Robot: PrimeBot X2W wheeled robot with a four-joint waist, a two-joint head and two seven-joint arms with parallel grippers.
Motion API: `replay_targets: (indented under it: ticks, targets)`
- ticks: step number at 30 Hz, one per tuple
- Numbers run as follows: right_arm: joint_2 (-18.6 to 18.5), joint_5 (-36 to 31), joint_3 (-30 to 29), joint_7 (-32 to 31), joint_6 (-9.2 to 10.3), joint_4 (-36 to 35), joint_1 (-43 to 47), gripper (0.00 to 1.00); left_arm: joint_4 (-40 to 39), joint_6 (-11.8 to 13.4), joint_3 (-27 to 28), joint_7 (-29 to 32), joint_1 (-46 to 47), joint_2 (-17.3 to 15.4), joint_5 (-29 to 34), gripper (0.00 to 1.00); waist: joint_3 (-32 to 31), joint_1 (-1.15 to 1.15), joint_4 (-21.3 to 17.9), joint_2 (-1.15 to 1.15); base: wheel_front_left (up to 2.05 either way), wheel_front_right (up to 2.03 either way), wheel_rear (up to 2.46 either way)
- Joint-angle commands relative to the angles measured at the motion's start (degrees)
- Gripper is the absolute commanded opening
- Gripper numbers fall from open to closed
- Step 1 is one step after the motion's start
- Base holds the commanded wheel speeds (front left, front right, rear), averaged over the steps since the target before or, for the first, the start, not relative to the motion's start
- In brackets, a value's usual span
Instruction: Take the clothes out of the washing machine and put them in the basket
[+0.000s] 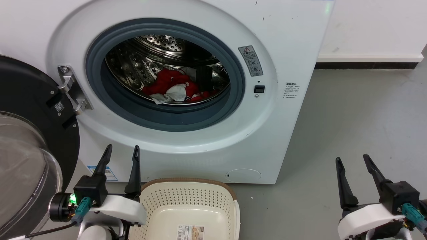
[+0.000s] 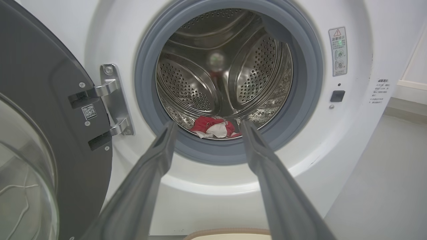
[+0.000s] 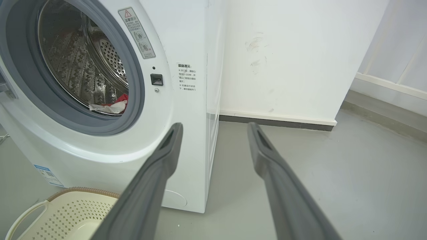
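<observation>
Red and white clothes lie crumpled at the bottom of the steel drum of the white washing machine, whose door hangs open to the left. From the wrist views the clothes peek over the grey porthole seal. The cream basket with a brown rim stands on the floor below the porthole, nothing but a label inside. My left gripper is open, low at the basket's left corner, outside the washer. My right gripper is open too, over the floor right of the washer.
The open black-framed glass door takes up the left side next to my left arm. A white wall with a dark skirting runs behind the washer on the right. Grey floor spreads to the right of the machine.
</observation>
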State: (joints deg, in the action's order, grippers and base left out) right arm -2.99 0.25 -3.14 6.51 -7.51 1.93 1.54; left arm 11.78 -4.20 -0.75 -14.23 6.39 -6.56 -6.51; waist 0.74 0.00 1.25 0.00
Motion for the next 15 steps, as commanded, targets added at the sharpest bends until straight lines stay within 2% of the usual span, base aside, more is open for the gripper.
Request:
replay_targets:
  ticks: [1,7,15]
  targets:
    - [0.2,-1.3,0.0,0.3,0.04,-0.5,0.9,1.0,0.1,0.0,0.1,-0.4,0.8,0.0,1.2,1.0,0.0,0.0,0.0,0.0,0.0,0.0,0.0]
    - [0.2,-3.4,0.1,0.5,0.04,-0.7,1.0,1.0,0.2,0.0,0.3,-1.1,0.8,0.2,3.5,1.0,0.1,0.0,0.1,0.0,0.0,0.0,0.0]
    - [0.2,-2.6,0.1,0.5,0.04,0.0,0.7,1.0,0.9,-0.8,0.8,-1.0,0.9,0.8,1.9,1.0,0.2,0.0,0.0,0.0,0.0,0.0,0.0]
